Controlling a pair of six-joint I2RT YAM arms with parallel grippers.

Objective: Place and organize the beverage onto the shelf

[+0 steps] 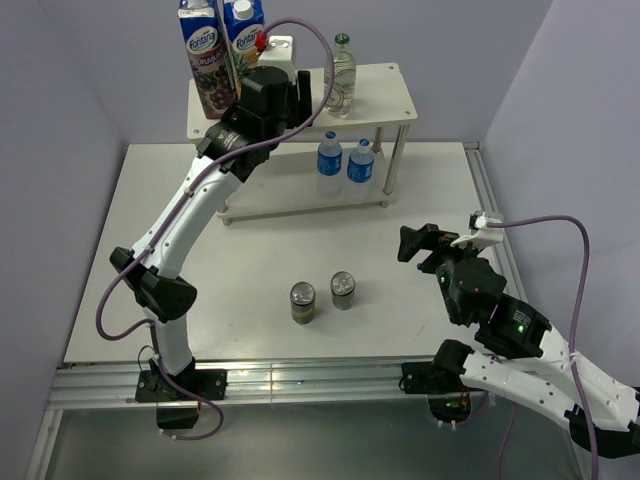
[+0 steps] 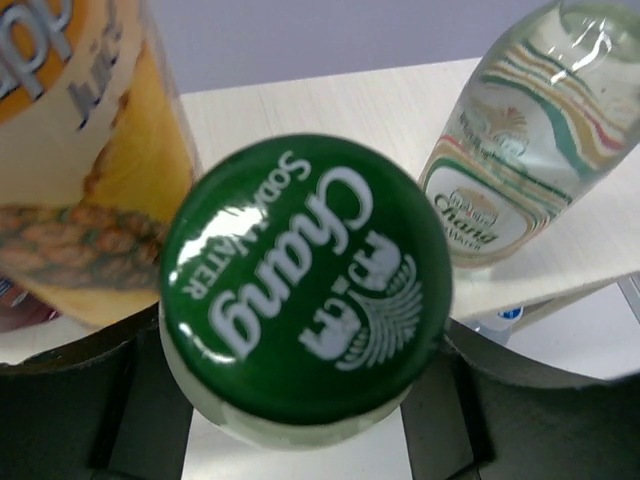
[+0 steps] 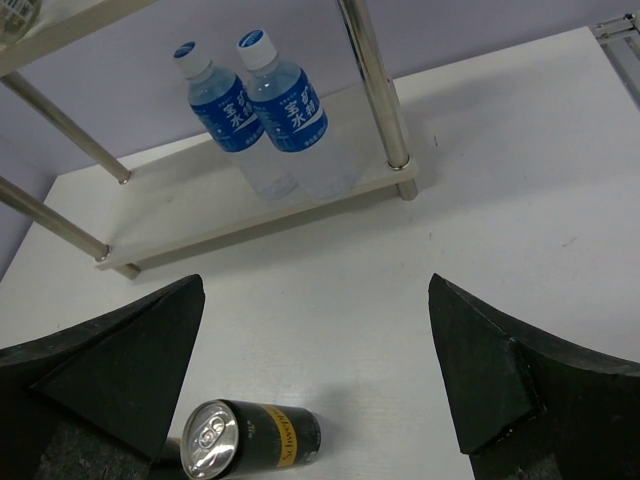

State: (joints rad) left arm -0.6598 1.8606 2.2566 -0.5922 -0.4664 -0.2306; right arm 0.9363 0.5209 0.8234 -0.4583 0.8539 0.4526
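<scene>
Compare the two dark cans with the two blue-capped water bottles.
The cans stand on the table; the water bottles stand on the shelf's lower board. The cans are dark, silver-topped; the water bottles clear, blue-labelled. The cans look shorter than the water bottles. Both pairs stand upright, side by side.

I work in a robotics lab test cell. Plain lavender walls [image 1: 60, 120] box in a bare white surface [image 1: 400, 300]. My left arm [image 1: 190, 215] and right arm [image 1: 520, 350] are bolted to an aluminium rail [image 1: 300, 385] at its near edge. Purple cables [image 1: 545, 220] loop loose, and a small cream shelf [image 1: 390, 100] stands as a prop.
</scene>
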